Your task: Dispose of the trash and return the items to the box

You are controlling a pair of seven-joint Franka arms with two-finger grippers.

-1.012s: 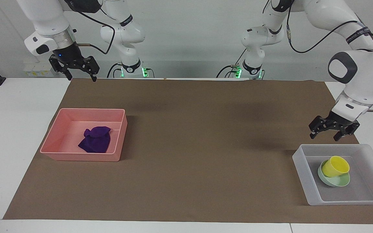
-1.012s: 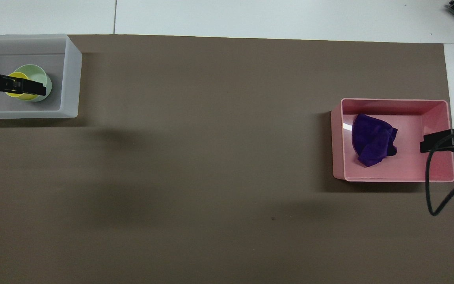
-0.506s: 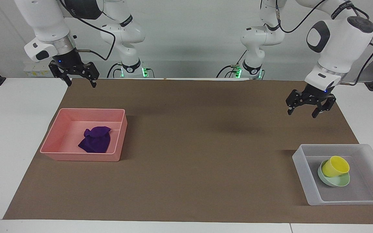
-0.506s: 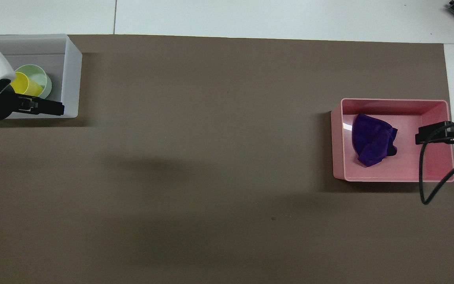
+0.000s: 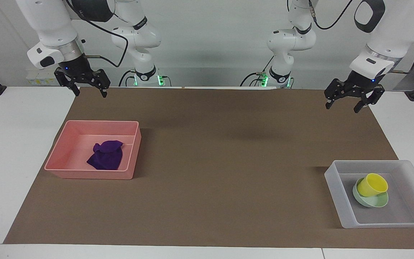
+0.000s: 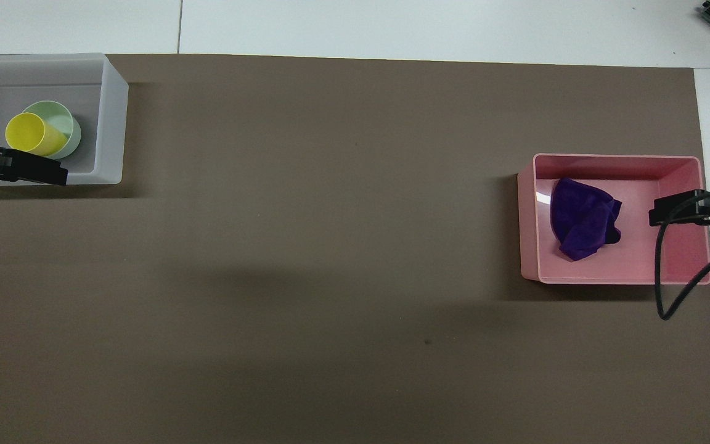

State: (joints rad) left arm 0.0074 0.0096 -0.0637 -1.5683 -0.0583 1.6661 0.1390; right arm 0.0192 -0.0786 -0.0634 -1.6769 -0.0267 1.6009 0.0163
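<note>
The trash, a deep-purple cloth wad (image 5: 106,155) (image 6: 583,219), lies inside a pink tray (image 5: 84,174) (image 6: 530,216). The box (image 5: 336,187) (image 6: 111,117), translucent white, holds the items: a yellow cup (image 5: 372,184) (image 6: 28,134) leaning tilted in a mint-green bowl (image 5: 374,202) (image 6: 64,117). My left gripper (image 5: 342,108) (image 6: 47,174) hangs open and empty high up, near the box. High over the pink tray at the right arm's end, my right gripper (image 5: 90,94) (image 6: 663,213) is open and empty.
A brown mat (image 5: 228,162) covers most of the white table (image 5: 20,144). The pink tray sits toward the right arm's end, the box toward the left arm's end. A black cable (image 6: 663,277) loops down from the right wrist.
My left gripper has risen from just above the box and drawn back toward the robots, staying open. The right gripper has barely shifted. The cup, bowl and cloth have not moved.
</note>
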